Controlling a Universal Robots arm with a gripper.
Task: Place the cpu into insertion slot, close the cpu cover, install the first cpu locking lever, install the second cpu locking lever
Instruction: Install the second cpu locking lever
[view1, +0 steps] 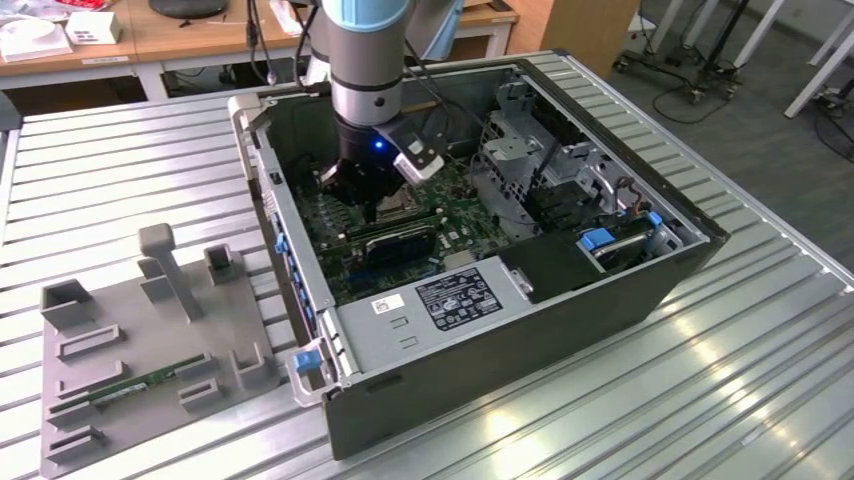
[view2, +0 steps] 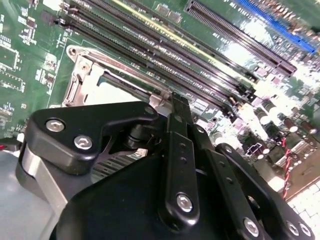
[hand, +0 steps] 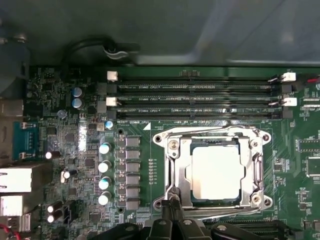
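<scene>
Gripper (hand: 172, 212): lowered inside the open computer case (view1: 641, 290), directly over the green motherboard (hand: 75, 150). In both wrist views its two black fingers (view2: 181, 130) stand pressed together with no gap visible, tips at the near edge of the socket frame, beside one corner of it. Nothing is seen held between them. Whether the tips actually touch the metal cannot be told.

Cpu (hand: 216, 172): seated flat in the insertion slot (hand: 197, 196), pale metallic face upward, square to the socket.

Cpu cover (hand: 256, 167): lying down flat over the socket, its silver frame surrounding the chip, which shows through the window. Screws mark the frame corners. The position of the locking levers cannot be determined with confidence.

Surroundings in the first wrist view: long black memory slots (hand: 195, 100) run parallel just beyond the socket; a row of silver-topped capacitors (hand: 104, 172) stands beside it.

Exterior view: the arm (view1: 363, 70) descends vertically into the case, which lies on its side on a ribbed metal desk (view1: 747, 380). A grey fixture tray (view1: 147, 350) sits on the desk toward the exterior view's left, close beside the case.
</scene>
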